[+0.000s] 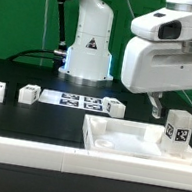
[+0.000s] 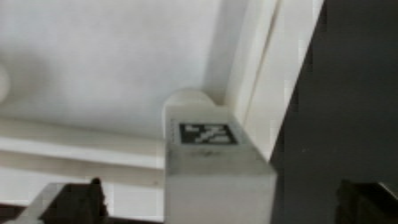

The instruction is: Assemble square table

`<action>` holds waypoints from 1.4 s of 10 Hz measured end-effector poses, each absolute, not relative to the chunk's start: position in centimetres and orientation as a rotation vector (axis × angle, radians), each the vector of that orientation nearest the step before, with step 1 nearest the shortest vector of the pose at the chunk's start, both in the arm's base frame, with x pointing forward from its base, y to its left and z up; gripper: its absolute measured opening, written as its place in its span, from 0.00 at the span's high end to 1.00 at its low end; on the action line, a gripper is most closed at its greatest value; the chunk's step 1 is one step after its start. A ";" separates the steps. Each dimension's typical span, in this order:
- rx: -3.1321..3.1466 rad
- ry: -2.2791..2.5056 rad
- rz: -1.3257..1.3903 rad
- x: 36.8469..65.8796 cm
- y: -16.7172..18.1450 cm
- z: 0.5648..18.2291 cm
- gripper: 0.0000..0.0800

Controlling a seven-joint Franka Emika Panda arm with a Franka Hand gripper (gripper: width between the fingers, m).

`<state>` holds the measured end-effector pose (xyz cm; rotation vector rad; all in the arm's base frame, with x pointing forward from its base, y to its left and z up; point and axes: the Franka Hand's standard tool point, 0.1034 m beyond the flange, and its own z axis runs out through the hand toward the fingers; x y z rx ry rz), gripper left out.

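Our gripper (image 1: 175, 105) hangs wide open, holding nothing, straight above the upright table leg (image 1: 177, 133) in the tabletop (image 1: 116, 143) corner on the exterior view's right.

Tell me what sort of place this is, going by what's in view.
Probably a robotics lab bench: a white robot arm base standing on a black tabletop, a green backdrop, and small white plastic block legs bearing black-and-white square tags.

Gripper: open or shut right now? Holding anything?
Gripper: open, holding nothing. The jaws stand on either side of an upright leg, with a gap on both sides.
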<state>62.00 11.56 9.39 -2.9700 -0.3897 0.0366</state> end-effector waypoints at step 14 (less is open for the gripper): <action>-2.969 -0.332 0.032 62.3 11.6 8.7 0.64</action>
